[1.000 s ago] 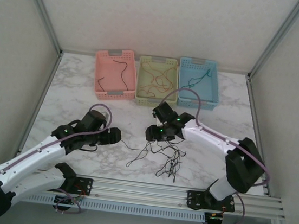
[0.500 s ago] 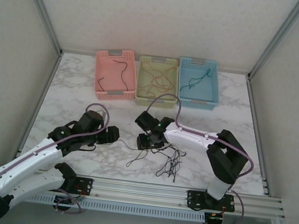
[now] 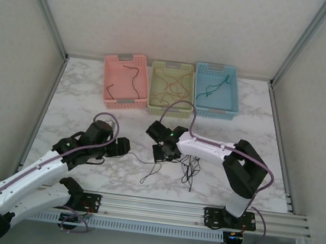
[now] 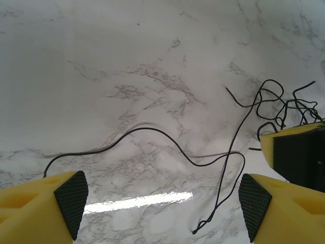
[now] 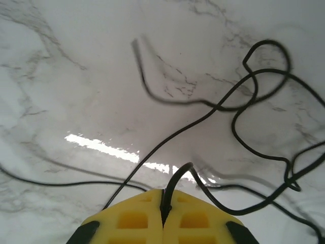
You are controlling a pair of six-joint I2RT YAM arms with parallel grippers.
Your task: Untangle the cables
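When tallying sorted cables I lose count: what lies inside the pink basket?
Inside the pink basket lies one curly black cable. The near wall hides a strip of the floor behind it, so anything there cannot be seen.

Bright, even, diffuse light from overhead; sharp top view with only faint, soft shadows on the marble table. White streaks of glare on the glossy tabletop in both wrist views. Motion-smeared stretch of black cable in the right wrist view, slightly soft throughout.
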